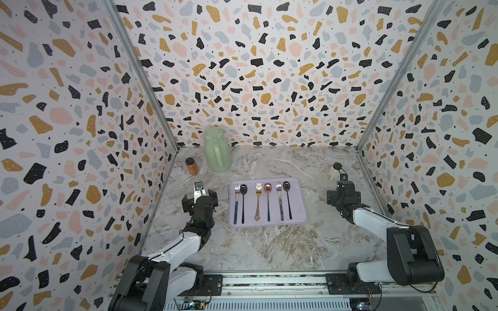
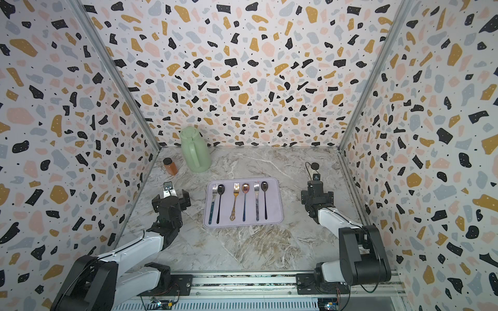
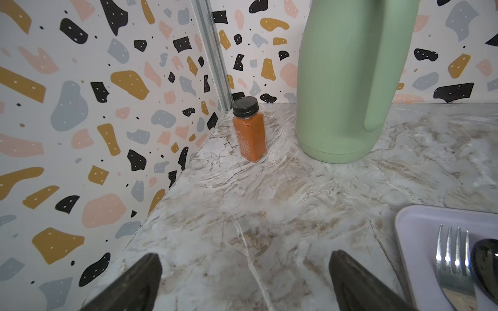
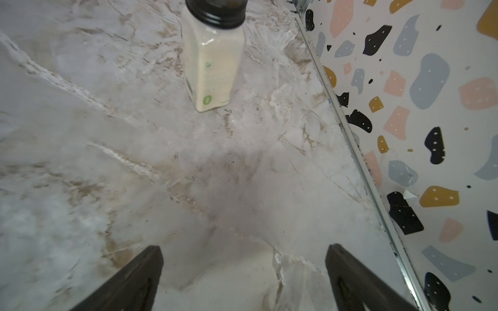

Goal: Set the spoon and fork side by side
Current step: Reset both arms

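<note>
Left wrist view: the left pincer [image 3: 246,254] is held apart over the counter [image 3: 242,202]; the right pincer [image 4: 245,247] is likewise apart. Forks [image 1: 258,202] and spoons [image 1: 268,202] are paired on the mid-frame tray [image 1: 299,204].

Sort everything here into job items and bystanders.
Job: blue-handled fork, black spoon, gold fork, copper spoon, grey-handled fork, dark brown spoon, lilac tray.
Lying about: green jug, orange bottle, cream bottle.

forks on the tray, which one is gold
The middle fork, gold all over with an ornate handle; the left-end fork and right-end fork have silver heads, dark handles.
</note>
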